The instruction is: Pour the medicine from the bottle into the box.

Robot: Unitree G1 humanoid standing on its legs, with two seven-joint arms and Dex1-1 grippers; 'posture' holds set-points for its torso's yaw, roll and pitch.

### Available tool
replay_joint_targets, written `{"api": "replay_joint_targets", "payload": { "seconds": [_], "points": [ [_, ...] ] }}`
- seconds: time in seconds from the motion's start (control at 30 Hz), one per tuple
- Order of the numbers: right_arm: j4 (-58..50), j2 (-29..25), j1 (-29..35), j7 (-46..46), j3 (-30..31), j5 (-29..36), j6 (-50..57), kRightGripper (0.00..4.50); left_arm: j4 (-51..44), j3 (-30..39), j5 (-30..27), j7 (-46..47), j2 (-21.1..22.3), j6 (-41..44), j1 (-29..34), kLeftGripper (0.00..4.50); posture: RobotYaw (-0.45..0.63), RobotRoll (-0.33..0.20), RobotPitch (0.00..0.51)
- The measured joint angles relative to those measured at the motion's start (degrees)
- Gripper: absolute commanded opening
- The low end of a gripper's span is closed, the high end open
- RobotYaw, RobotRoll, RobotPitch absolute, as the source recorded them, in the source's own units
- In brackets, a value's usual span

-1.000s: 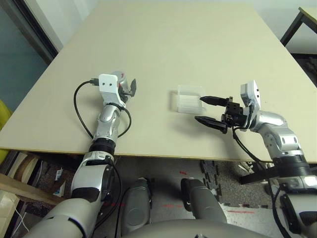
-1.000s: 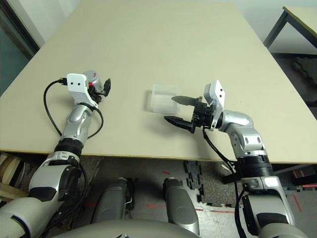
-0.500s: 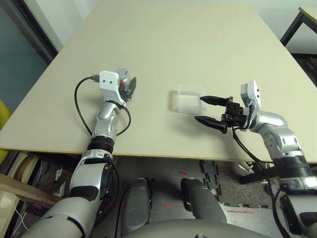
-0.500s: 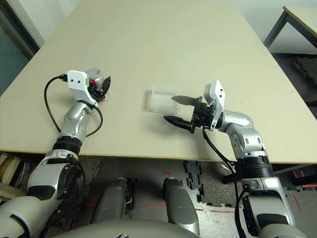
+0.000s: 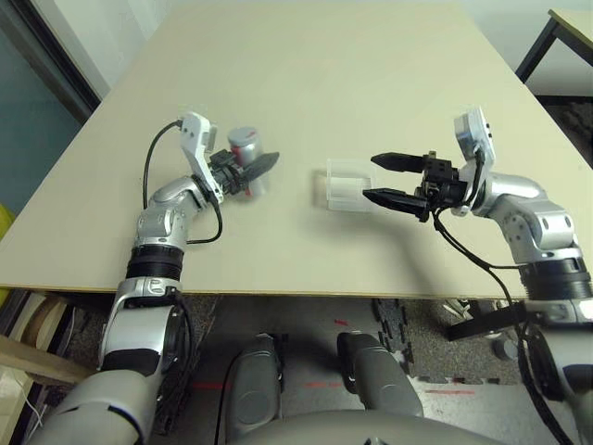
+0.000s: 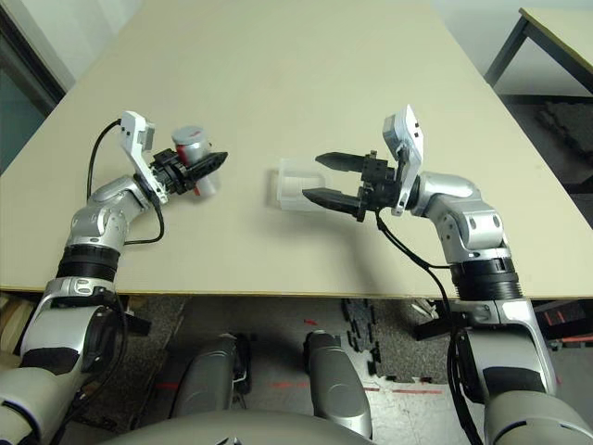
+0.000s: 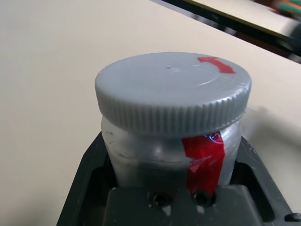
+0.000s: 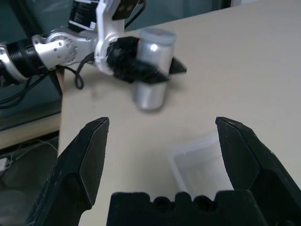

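The bottle (image 5: 246, 150), silver-grey with a red stripe and its grey ribbed cap (image 7: 173, 89) on, stands upright in my left gripper (image 5: 252, 170), which is shut on its body left of centre. I cannot tell whether its base touches the table. The box (image 5: 343, 184), a shallow clear plastic tray, lies on the table at the centre. My right gripper (image 5: 371, 177) is open, with one fingertip at the box's far right corner and the other at its near right corner. In the right wrist view the box (image 8: 197, 162) lies between the spread fingers, and the bottle (image 8: 151, 70) is beyond.
The beige table (image 5: 315, 83) stretches far back and to both sides. Its front edge (image 5: 278, 292) runs close below both arms. A black cable (image 5: 157, 176) loops off my left wrist. Another table's corner (image 5: 570, 23) shows at the far right.
My left arm has swung the bottle from the left toward the centre, turning so that its fingers point at the box. My right gripper has risen and moved in over the box's right edge.
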Motion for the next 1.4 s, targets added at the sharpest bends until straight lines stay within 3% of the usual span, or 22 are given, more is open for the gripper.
{"api": "replay_joint_targets", "payload": {
  "seconds": [0.63,1.33,1.4],
  "points": [
    [9.6,8.4,-12.1,-1.9,3.9,-5.0,2.6,4.5,-1.3,-4.1,0.7,-5.5,-3.8,-1.9,-3.1,2.81,-0.17,0.0,0.095],
    [14.1,13.7,-15.5,-2.0,4.1,-7.4,1.3,4.5,1.1,-6.0,3.0,-6.1,-6.1,-5.1,-5.1,2.81,-0.18,0.0,0.091],
    [14.3,14.0,-15.5,-2.1,4.1,-7.5,1.3,4.12,1.1,-6.0,3.0,-6.1,-6.3,-5.1,-5.1,2.81,-0.18,0.0,0.09]
  ]
}}
